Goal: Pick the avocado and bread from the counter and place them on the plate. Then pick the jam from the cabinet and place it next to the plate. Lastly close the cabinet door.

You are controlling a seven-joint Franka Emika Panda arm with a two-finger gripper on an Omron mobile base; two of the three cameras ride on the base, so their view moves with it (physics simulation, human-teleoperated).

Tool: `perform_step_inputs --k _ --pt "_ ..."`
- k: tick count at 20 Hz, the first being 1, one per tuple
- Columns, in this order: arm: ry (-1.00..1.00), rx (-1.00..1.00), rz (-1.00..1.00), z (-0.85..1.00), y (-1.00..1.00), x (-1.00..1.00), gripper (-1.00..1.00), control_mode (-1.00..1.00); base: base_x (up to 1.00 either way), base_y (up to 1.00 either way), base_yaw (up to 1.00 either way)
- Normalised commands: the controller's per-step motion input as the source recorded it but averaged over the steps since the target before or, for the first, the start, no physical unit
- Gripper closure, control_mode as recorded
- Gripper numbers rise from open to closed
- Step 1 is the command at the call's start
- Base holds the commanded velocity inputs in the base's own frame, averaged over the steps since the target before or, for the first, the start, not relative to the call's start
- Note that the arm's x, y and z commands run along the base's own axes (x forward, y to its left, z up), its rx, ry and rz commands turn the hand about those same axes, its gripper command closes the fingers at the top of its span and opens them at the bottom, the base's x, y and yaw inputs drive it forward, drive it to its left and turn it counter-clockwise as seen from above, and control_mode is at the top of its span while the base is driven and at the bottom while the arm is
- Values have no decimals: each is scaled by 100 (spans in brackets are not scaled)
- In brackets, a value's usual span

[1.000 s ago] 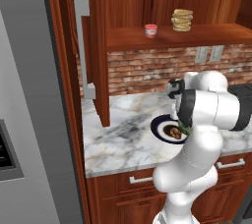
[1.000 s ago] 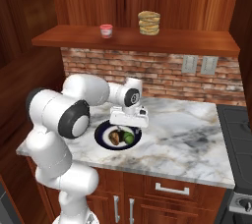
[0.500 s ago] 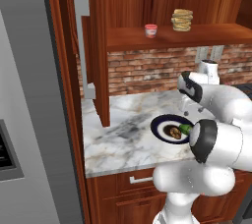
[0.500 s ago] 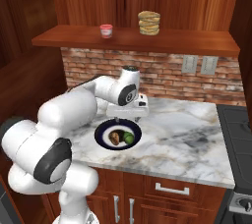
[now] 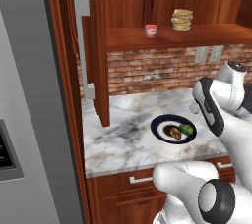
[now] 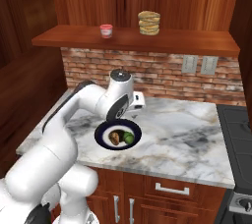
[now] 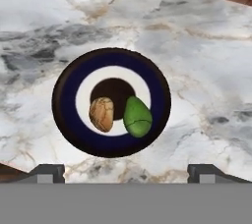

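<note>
The avocado (image 7: pixel 137 116) and the bread (image 7: pixel 102 114) are both on the plate (image 7: pixel 67 115), side by side with a gap between them, straight below the pincer (image 7: pixel 125 171). Avocado is a glossy green oval, bread is a brown speckled lump, plate is round with a navy rim, white ring and dark middle.

Pincer is released, its tips spread wide with nothing between them, hanging above the plate and looking down at it. The arm (image 6: pixel 93 102) folds over from the base, elbow up, wrist (image 5: pixel 231 75) raised over the counter (image 6: pixel 187 139).

The counter is white-and-grey veined marble, with reddish wooden drawers (image 6: pixel 162 188) under it and a brick backsplash (image 6: pixel 162 73) behind. Up and well beyond the pincer, the jam (image 6: pixel 106 30), a small pinkish jar, sits on the wooden shelf (image 6: pixel 197 41), a stack of tan discs (image 6: pixel 149 22) further along. The cabinet door (image 5: pixel 101 46) stands open, silver bar handle (image 5: pixel 82 46) showing, next to the grey fridge (image 5: pixel 29 95).
</note>
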Motion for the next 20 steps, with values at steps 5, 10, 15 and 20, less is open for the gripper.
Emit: perform_step_inputs --k 5,10,15,20 --pt "-23 0 -1 72 7 -44 -100 -100 0 0 0" --pt "-13 0 -4 63 14 -33 -100 -100 0 0 0" --pt "0 0 -13 45 22 -23 -100 -100 0 0 0" --pt "0 0 -13 36 16 -16 -100 -100 0 0 0"
